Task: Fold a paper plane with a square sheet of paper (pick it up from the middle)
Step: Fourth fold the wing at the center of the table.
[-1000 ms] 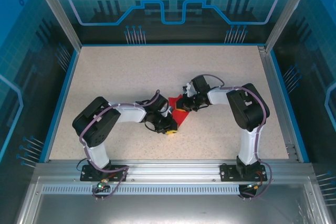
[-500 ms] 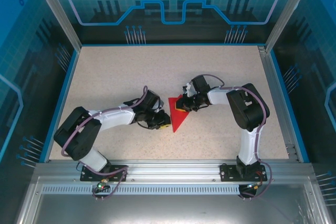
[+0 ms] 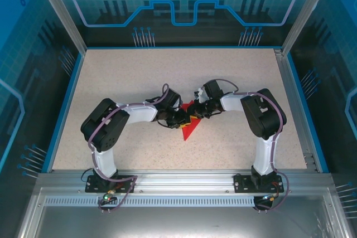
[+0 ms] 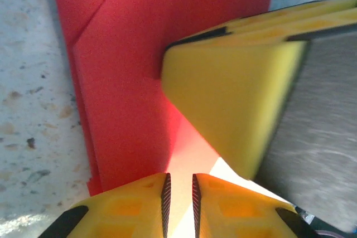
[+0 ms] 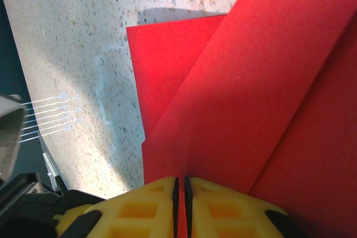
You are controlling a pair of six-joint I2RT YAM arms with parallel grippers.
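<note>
Once swung in opposite R gripper (image 5: 179, 181): L gripper (image 4: 179, 178) near-shut, hold unclear; R near-shut over red paper (image 5: 240, 93); crease prob. next.

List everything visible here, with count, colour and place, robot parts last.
folded bright red paper sheet: one, red, table centre, tapering to a point toward the near edge.
speckled table top: one, beige, beneath paper and arms.
translucent enclosure panels: several, blue, at the back and both sides.
metal frame rail: one, silver, near edge, carrying both arm bases.
left arm: one, black and white, bent toward the paper.
right arm: one, black and white, likewise.
left pincer: one, yellow, closed to a slit, over the paper.
right pincer: one, yellow, nearly closed, over the paper.
</note>
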